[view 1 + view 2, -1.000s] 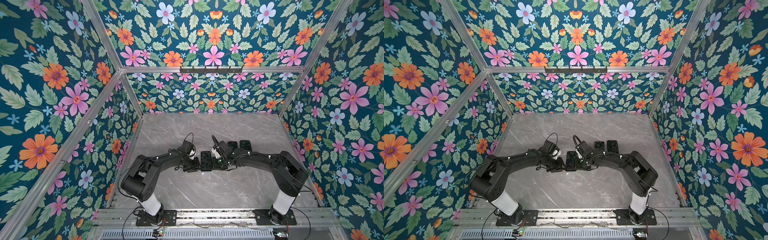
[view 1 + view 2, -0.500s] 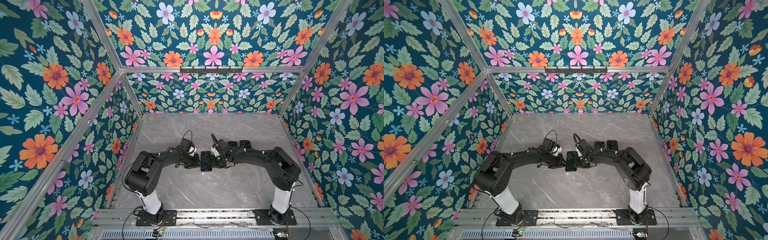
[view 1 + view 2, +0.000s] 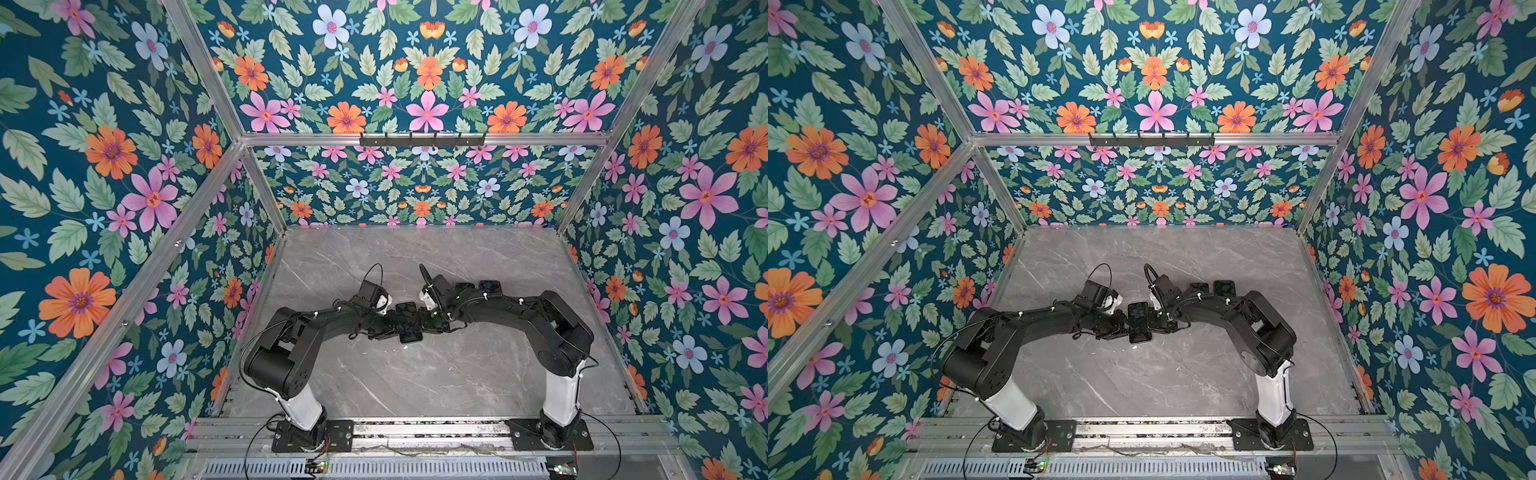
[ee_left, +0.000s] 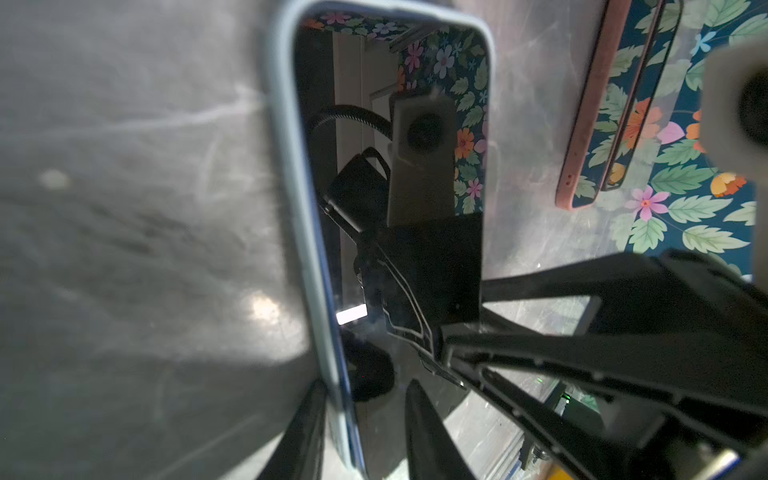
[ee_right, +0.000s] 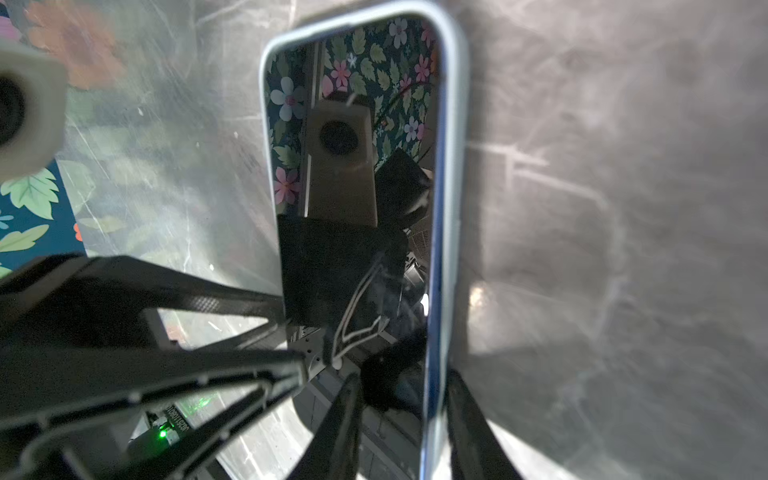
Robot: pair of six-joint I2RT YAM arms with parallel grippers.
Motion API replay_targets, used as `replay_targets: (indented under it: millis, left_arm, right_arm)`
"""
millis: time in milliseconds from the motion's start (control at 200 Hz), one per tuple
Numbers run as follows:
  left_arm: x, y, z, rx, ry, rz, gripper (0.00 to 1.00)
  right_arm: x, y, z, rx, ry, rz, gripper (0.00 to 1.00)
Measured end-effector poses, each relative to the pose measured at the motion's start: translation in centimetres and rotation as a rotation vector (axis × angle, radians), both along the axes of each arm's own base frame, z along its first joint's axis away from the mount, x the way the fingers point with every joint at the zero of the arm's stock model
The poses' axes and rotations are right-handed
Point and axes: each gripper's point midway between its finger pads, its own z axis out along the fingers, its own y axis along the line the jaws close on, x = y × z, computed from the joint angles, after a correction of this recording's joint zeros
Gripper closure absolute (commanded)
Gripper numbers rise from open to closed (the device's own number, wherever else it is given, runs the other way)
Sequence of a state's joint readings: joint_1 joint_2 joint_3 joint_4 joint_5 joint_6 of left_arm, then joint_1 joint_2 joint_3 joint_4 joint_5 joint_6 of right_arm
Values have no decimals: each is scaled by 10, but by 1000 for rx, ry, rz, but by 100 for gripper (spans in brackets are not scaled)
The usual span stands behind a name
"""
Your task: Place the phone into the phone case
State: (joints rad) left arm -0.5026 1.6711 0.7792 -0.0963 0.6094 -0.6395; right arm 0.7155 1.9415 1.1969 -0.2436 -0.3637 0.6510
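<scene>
The phone (image 3: 408, 321) (image 3: 1138, 319) lies face up mid-table, its glossy black screen (image 4: 415, 257) (image 5: 357, 249) mirroring the wrist cameras. A pale blue phone case rim (image 4: 299, 216) (image 5: 451, 174) runs round the screen; I cannot tell how fully the phone is seated. My left gripper (image 3: 394, 328) (image 4: 365, 386) straddles one long edge, one finger outside the rim and the other on the glass, jaws apart. My right gripper (image 3: 427, 326) (image 5: 404, 376) straddles the opposite long edge the same way, jaws apart.
Two more dark phones (image 3: 463, 286) (image 3: 490, 286) lie behind the right arm; in the left wrist view one shows a reddish case (image 4: 582, 137) beside a second (image 4: 640, 104). Flowered walls (image 3: 124, 208) close the grey marble table (image 3: 415, 382) on three sides.
Both grippers stay at the phone's two long edges and the phone has shifted slightly left and turned a little. The right arm's elbow has drifted left, toward the middle.
</scene>
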Motion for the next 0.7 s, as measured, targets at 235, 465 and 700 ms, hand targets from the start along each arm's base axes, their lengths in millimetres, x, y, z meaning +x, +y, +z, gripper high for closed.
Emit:
replay_targets:
  millis: [235, 465, 700]
  left_arm:
    - [-16, -10, 1, -47, 33, -16, 56]
    - [-17, -9, 8, -54, 24, -10, 54]
    - [32, 50, 24, 33, -70, 119, 46]
  right_arm:
    - [14, 1, 5, -35, -48, 13, 60]
    - [20, -2, 30, -18, -92, 9, 60]
    - [-18, -19, 35, -98, -70, -18, 59]
